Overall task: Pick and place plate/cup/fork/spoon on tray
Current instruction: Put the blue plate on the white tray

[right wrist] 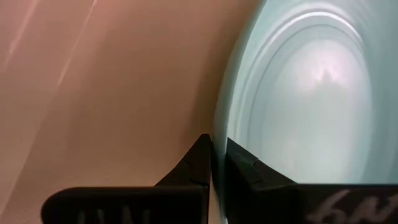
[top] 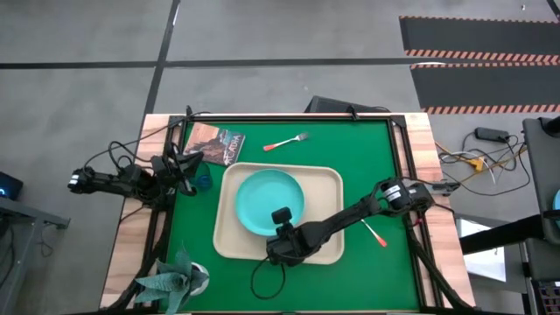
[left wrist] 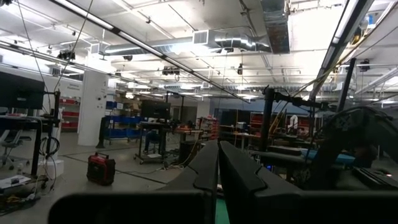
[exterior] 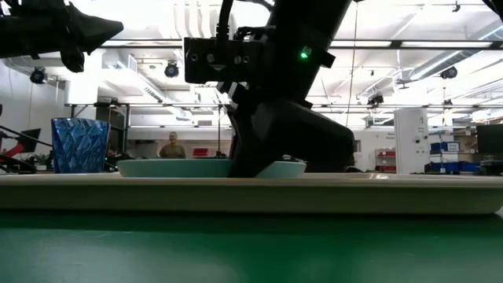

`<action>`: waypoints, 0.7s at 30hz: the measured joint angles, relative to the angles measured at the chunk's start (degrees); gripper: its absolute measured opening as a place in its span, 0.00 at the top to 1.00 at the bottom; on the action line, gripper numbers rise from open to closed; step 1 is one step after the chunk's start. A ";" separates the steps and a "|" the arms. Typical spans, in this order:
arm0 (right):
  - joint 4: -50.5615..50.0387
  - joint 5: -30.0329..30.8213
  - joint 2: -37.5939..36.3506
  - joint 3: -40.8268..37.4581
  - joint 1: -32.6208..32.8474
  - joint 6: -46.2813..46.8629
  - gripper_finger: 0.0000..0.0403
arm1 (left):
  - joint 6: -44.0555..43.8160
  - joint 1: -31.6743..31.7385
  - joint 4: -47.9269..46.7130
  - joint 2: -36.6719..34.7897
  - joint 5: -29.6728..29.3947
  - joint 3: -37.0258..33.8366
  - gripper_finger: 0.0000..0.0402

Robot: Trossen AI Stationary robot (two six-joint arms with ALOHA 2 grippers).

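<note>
The teal plate (top: 267,199) lies level within the beige tray (top: 325,179) at the middle of the green mat. My right gripper (top: 276,243) is shut on the plate at its near side. The fork (top: 287,141) lies on the mat beyond the tray. The spoon (top: 374,233) lies on the mat right of the tray, partly under my right arm. The blue cup (top: 203,180) stands on the mat left of the tray. My left gripper (top: 191,164) hovers shut well above the cup, pointing slightly up. My right gripper pinches the plate's near rim (right wrist: 219,134) between its two fingers, one finger on the plate's upper face and one on the tray side. The fingers slant down from the table's right side. The tray's rim (exterior: 251,192) hides whether the plate rests on the tray's floor.
A printed booklet (top: 214,144) lies at the mat's far left. A grey-green toy plant (top: 175,280) sits at the near left corner. A black cable loop (top: 262,280) lies in front of the tray. A person (exterior: 172,145) stands far off in the room.
</note>
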 joint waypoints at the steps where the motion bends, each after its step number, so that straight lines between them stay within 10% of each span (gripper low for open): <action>1: -0.22 -0.43 -0.01 0.00 -0.03 0.37 0.98 | 0.00 0.02 0.02 0.00 0.00 0.00 1.00; 21: -3.42 -1.54 -0.13 0.00 -0.11 2.77 0.98 | -0.02 0.00 0.02 0.00 0.00 0.00 1.00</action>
